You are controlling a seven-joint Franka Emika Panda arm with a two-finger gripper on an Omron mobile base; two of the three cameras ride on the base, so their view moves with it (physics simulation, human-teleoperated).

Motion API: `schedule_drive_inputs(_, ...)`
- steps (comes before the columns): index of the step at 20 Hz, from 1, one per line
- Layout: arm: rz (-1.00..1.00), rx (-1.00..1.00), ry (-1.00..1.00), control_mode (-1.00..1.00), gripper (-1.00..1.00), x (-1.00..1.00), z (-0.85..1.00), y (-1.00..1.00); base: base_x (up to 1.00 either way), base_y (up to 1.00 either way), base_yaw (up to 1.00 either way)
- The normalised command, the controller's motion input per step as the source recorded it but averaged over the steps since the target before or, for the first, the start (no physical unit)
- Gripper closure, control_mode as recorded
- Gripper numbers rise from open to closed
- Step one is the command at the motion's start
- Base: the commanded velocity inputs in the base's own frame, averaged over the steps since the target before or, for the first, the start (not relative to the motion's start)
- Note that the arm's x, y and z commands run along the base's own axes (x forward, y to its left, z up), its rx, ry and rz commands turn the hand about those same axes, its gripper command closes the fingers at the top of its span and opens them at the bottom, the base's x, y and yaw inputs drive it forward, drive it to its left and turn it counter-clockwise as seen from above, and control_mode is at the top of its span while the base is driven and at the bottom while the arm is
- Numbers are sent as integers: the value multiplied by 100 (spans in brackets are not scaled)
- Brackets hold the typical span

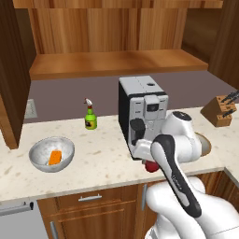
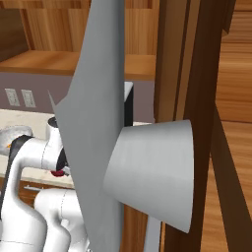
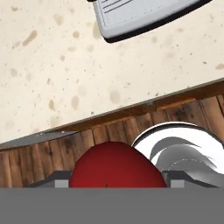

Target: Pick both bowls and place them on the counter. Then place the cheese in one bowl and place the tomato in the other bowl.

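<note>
The dark-red tomato (image 3: 114, 164) sits between my gripper's (image 3: 116, 180) two dark fingertips, which are shut on it. It hangs just over the counter's (image 3: 65, 74) front edge, above the wooden cabinet fronts. From the left base view the tomato (image 1: 150, 166) peeks out under my hand, near the counter (image 1: 102, 163) edge. The grey-white marbled bowl (image 1: 51, 154) stands on the counter at the left, with the orange cheese (image 1: 55, 157) wedge lying inside. The beige-tan bowl (image 1: 204, 144) stands on the counter at the right, mostly hidden behind my arm.
A black-and-silver coffee machine (image 1: 142, 107) stands mid-counter just behind my hand; its base (image 3: 144, 17) shows in the hand view. A green spray bottle (image 1: 90, 116) stands left of it and a knife block (image 1: 219, 111) far right. A large grey part (image 2: 192, 98) blocks much of the right base view.
</note>
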Motion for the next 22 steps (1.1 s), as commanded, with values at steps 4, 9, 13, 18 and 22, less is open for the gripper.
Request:
schedule_drive_inputs(4, 5, -13, 0, -100, 100, -18, 27, -49, 0, 0, 0)
schedule_drive_inputs(9, 4, -11, -8, -100, 100, -12, 14, -53, 0, 0, 0)
schedule_drive_inputs(13, 4, -8, -14, -100, 100, -3, 4, -57, 0, 0, 0)
schedule_drive_inputs(18, 3, -4, -12, -100, 100, 0, 1, -59, 0, 0, 0)
schedule_drive_inputs(22, 1, -2, -6, -100, 100, 5, 0, -54, 0, 0, 0)
